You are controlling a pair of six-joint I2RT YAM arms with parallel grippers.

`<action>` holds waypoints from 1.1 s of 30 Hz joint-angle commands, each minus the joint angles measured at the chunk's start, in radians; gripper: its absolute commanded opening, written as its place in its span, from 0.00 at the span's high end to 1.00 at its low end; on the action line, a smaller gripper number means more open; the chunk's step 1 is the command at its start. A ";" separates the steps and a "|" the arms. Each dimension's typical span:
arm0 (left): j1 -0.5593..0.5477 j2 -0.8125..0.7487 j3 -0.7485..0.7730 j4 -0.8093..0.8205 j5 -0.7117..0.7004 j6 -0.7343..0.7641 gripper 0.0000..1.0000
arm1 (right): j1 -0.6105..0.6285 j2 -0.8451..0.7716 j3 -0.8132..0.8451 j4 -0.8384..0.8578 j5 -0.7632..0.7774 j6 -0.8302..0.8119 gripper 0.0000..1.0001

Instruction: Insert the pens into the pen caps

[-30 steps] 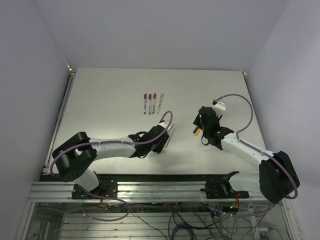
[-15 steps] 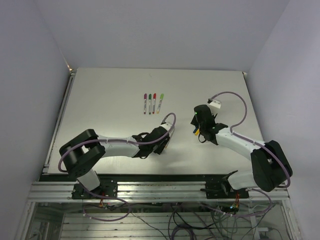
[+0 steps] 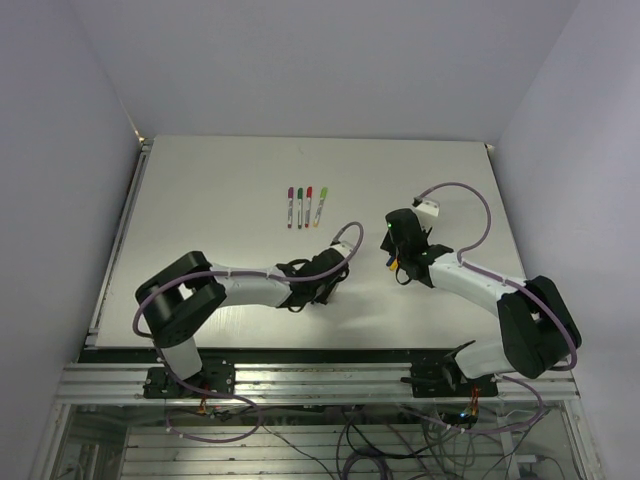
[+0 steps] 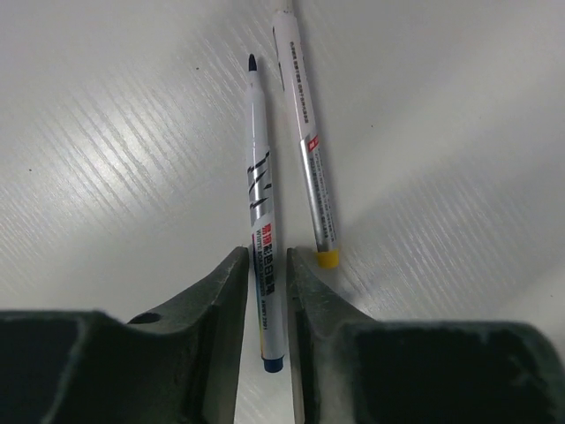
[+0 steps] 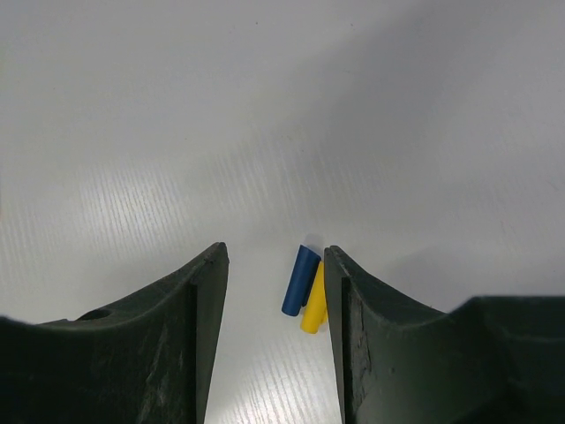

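Note:
In the left wrist view a whitish pen with a dark blue end (image 4: 260, 230) lies on the table, its dark tip pointing away. My left gripper (image 4: 267, 256) has its jaws close against both sides of the pen's rear part. A second pen with a yellow end (image 4: 309, 150) lies just right of it, outside the jaws. My right gripper (image 5: 275, 252) stands open low over the table. A dark blue cap (image 5: 300, 280) and a yellow cap (image 5: 314, 307) lie side by side between its fingers, against the right one. From above, the left gripper (image 3: 323, 274) and right gripper (image 3: 394, 262) sit mid-table.
Several capped pens (image 3: 306, 206) lie in a row further back at the table's (image 3: 200, 200) middle. The right arm's cable loops over a small white connector block (image 3: 427, 210) beside the arm.
The left gripper's jaws have narrowed and the left arm has reached further down. The right gripper has come down over the two caps and narrowed slightly.

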 commanded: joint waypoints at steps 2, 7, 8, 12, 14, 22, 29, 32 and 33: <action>-0.005 0.032 0.072 -0.118 -0.022 0.003 0.70 | -0.003 0.014 0.023 -0.002 -0.005 0.001 0.53; -0.004 0.065 0.107 -0.194 -0.010 -0.001 0.70 | -0.002 0.017 0.026 0.000 -0.013 -0.002 0.53; -0.003 0.072 0.114 -0.208 -0.009 -0.003 0.69 | -0.003 0.018 0.027 -0.001 -0.015 -0.003 0.53; 0.007 0.090 0.123 -0.234 0.007 -0.004 0.66 | -0.003 0.019 0.029 -0.004 -0.019 -0.005 0.53; 0.016 0.101 0.127 -0.239 0.020 -0.004 0.66 | -0.003 0.019 0.030 -0.001 -0.023 -0.005 0.54; 0.047 0.132 0.146 -0.268 0.053 -0.001 0.67 | -0.002 0.025 0.039 -0.010 -0.041 -0.010 0.54; 0.055 0.187 0.173 -0.312 0.060 0.007 0.74 | -0.002 0.036 0.040 -0.022 -0.068 0.012 0.54; 0.057 0.209 0.177 -0.321 0.067 0.007 0.84 | -0.003 0.049 0.039 -0.035 -0.075 0.024 0.54; 0.058 0.215 0.175 -0.322 0.067 0.006 0.90 | -0.003 0.053 0.038 -0.040 -0.076 0.027 0.54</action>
